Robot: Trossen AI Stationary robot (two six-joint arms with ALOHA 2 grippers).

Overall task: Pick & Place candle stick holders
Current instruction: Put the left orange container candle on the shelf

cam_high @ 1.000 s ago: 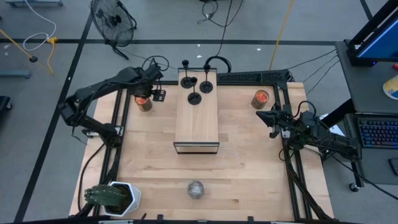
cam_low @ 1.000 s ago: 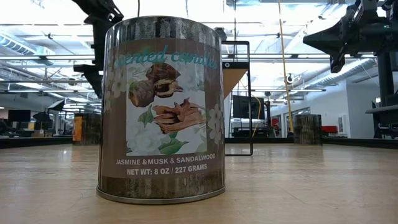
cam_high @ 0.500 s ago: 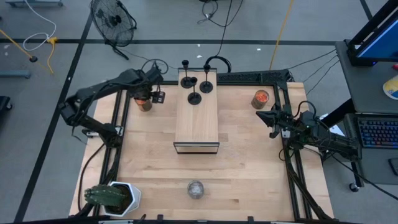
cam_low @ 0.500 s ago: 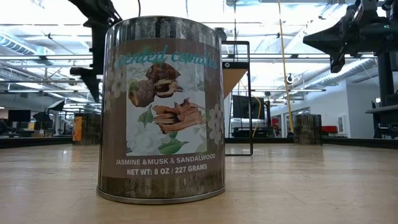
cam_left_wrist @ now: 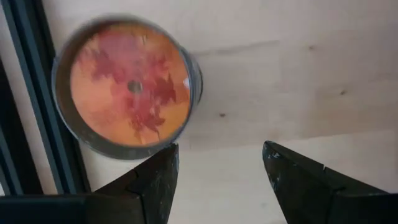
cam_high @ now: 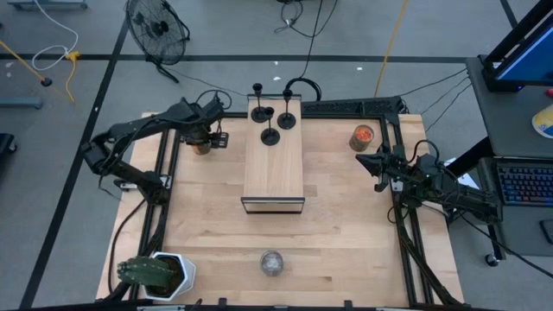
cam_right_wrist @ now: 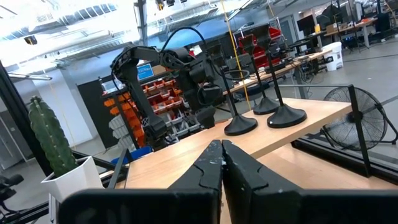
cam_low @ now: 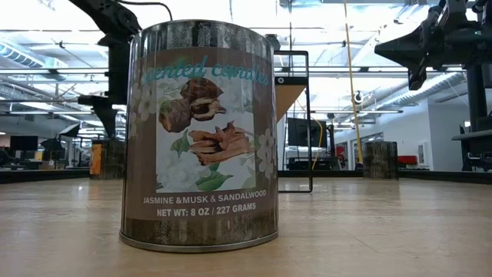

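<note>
Wooden table [cam_high: 346, 216]: three candle stick holders [cam_high: 270, 121] stand on the raised box [cam_high: 274, 164]. Left hand [cam_high: 207, 138], partly open, hovers over a jar [cam_left_wrist: 127, 87]; right hand [cam_high: 373, 164] shut. Recommend realigning onto the jar before closing.

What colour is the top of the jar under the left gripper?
Orange with red blotches, on the jar; left wrist view shows it best.

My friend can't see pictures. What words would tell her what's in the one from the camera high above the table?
Three small black candle stick holders stand at the far end of a long pale wooden box in the middle of a wooden table. The left gripper hangs with open jaws over a brownish jar with an orange top; the right gripper waits shut near another such jar.
</note>
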